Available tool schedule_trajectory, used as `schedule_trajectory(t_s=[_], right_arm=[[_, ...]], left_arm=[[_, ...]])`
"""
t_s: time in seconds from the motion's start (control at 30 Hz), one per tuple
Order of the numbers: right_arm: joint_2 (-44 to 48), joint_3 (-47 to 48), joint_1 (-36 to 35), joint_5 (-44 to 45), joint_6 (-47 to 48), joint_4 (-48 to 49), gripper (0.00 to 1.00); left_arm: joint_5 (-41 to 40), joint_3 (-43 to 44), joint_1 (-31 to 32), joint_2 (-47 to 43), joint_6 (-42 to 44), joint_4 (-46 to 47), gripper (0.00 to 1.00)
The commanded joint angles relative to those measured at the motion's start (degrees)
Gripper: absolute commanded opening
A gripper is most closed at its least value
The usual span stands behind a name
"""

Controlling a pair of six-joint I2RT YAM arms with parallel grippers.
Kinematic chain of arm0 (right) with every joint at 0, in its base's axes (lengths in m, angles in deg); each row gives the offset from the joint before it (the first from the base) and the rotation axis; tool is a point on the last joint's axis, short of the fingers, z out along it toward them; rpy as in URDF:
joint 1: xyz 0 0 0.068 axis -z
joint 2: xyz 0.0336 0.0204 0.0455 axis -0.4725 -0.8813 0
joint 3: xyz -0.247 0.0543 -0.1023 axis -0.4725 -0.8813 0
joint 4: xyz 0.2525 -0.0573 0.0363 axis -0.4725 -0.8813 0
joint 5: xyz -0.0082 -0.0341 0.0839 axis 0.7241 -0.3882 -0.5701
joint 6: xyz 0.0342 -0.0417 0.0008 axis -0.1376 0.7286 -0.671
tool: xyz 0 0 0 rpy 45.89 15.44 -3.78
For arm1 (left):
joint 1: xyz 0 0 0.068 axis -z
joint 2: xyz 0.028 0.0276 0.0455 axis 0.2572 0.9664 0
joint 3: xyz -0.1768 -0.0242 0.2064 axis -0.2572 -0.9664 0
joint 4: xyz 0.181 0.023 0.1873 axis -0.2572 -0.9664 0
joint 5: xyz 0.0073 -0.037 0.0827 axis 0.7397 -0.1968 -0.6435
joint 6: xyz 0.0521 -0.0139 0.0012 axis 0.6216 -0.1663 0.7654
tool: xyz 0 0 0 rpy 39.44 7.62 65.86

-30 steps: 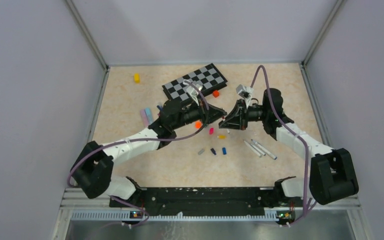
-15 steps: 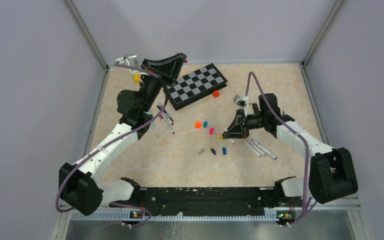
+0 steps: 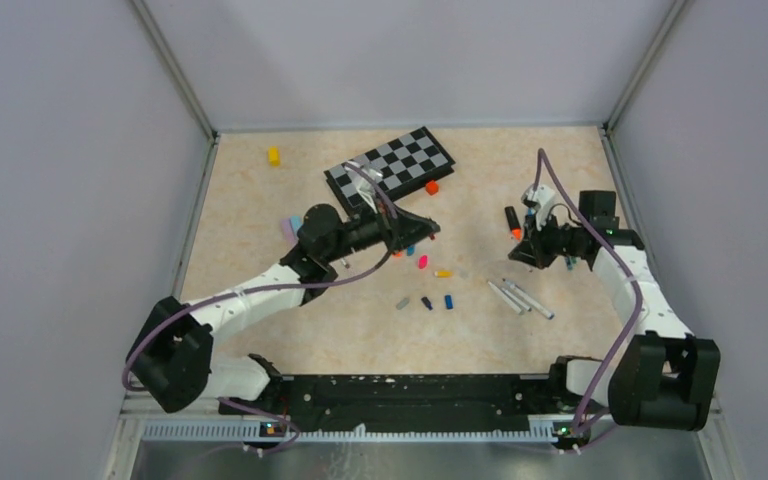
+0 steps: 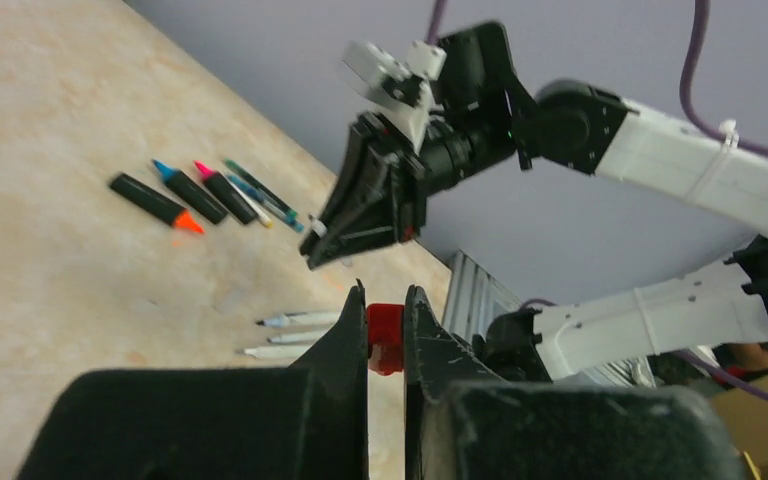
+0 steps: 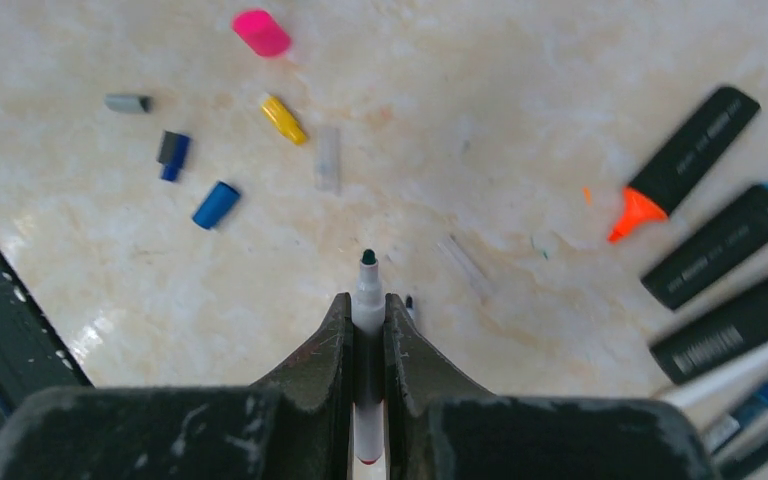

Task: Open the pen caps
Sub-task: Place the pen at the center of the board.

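The left gripper has its fingers nearly shut, pinching a red cap just behind their tips. The right gripper has its fingers closed on a white pen, whose dark bare tip projects ahead of them. A second ago the two grippers met tip to tip; now they stand well apart, so this pen counts as opened. Ahead and left of the right fingers lie loose caps; to their right lie uncapped highlighters. Cap and pen both await setting down.
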Motion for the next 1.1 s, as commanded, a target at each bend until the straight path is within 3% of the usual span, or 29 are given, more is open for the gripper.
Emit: schedule_trajectory(t_s=[0.0,0.37,0.63,0.87,1.07], right_arm=[[-0.37,0.77,2.02,11.75,4.36,-5.41,0.0],[-10.16,1.5,2.89,23.29,6.03,-8.31,0.01],[-15.83,1.05,3.48,25.16,5.92,-8.55,0.09],[-18.85,1.2,3.44,25.42,5.75,-9.17,0.22],[-19.25,1.4,3.44,24.66,5.72,-9.62,0.25]], left_arm=[[-3.34,0.07,7.08,1.5,7.07,-9.24,0.0],[-13.36,4.58,16.1,10.72,8.6,-22.66,0.0],[-13.41,6.78,18.17,16.32,7.86,-22.79,0.0],[-12.99,9.32,19.32,20.45,7.81,-23.33,0.0],[-12.99,11.61,19.68,22.91,7.81,-26.43,0.0]])
